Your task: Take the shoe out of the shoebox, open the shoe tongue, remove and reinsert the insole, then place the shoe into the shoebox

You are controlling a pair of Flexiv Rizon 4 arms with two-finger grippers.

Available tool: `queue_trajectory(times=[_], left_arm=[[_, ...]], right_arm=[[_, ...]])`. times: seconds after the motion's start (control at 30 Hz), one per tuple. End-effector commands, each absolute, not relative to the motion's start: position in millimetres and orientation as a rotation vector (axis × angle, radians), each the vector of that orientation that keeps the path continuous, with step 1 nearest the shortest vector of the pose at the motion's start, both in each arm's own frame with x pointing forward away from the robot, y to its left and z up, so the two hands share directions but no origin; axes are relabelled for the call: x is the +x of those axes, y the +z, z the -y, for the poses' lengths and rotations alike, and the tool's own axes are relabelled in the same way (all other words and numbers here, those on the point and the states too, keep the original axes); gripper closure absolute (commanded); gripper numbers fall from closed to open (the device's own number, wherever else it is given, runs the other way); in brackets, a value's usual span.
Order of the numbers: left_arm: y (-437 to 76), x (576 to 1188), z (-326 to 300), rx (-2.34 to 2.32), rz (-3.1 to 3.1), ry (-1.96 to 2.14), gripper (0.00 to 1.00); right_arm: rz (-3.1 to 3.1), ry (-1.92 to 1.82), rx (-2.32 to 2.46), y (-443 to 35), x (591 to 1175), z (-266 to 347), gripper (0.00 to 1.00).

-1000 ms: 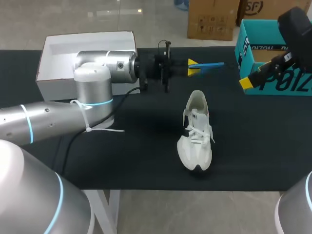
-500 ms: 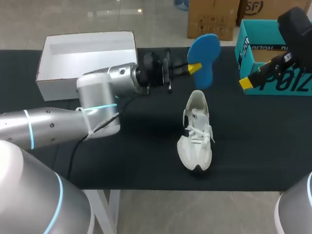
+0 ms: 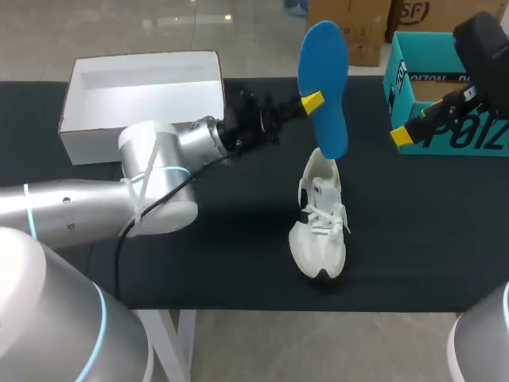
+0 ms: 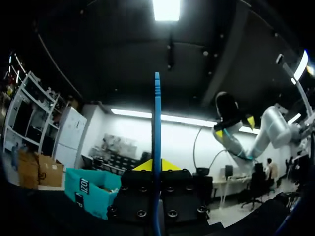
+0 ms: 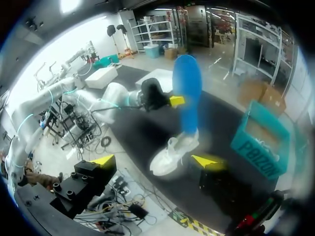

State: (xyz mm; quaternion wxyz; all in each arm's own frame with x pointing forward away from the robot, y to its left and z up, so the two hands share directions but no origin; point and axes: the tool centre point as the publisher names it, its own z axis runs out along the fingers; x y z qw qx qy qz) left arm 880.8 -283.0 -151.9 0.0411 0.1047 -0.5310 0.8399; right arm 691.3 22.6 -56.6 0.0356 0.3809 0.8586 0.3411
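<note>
the blue insole (image 3: 324, 87) is held upright, well above the black table (image 3: 413, 239). it is clamped at one long edge betw. the yellow tips of the left gripper (image 3: 312, 102). in the left wrist view the insole (image 4: 157, 147) is seen edge-on, running straight up betw. the closed tips, so a two-sided pinch is judged. its lower end hangs just over the heel opening of the white shoe (image 3: 320, 219); whether contact is made can't be told. this vertical hold is prob. chosen so the insole can be slid down into the opening, i.e. the reinsert step is judged to be in hand.

the shoe is set sole-down near the table's middle, toe toward the robot, opening toward the far side. the mouth is thus left facing up for the left arm, which comes in from the side. tongue state is too small to tell.

the right gripper (image 3: 402, 135) is parked high, just beside the teal box (image 3: 469, 139). in its own wrist view its tips are spread wide w/ nothing betw. them. it is prob. kept there to stay clear of the insole's path. the shoe is therefore steadied by nothing and could be shoved or tipped when the insole is pressed in.

a white box (image 3: 87, 143) is placed at the far left, open side up. which box is meant as the shoebox can't be told.
</note>
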Motion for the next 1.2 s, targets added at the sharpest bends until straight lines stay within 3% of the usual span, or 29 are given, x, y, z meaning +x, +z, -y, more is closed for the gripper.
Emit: queue_trajectory(times=[0.03, 0.4, 0.8, 1.2], left_arm=[[-150, 876, 284, 1.273, 1.140, 2.137, 1.00], [-150, 876, 284, 1.273, 1.140, 2.137, 1.00], [-189, 877, 273, 1.170, 1.675, 2.044, 1.00], [-189, 862, 273, 1.079, 1.496, 1.830, 1.00]], right_arm=[[-2.644, 1.041, 1.174, -56, 695, -25, 0.00], [-2.644, 1.041, 1.174, -56, 695, -25, 0.00], [-2.644, 1.041, 1.174, -56, 695, -25, 0.00], [-2.644, 1.041, 1.174, -56, 695, -25, 0.00]])
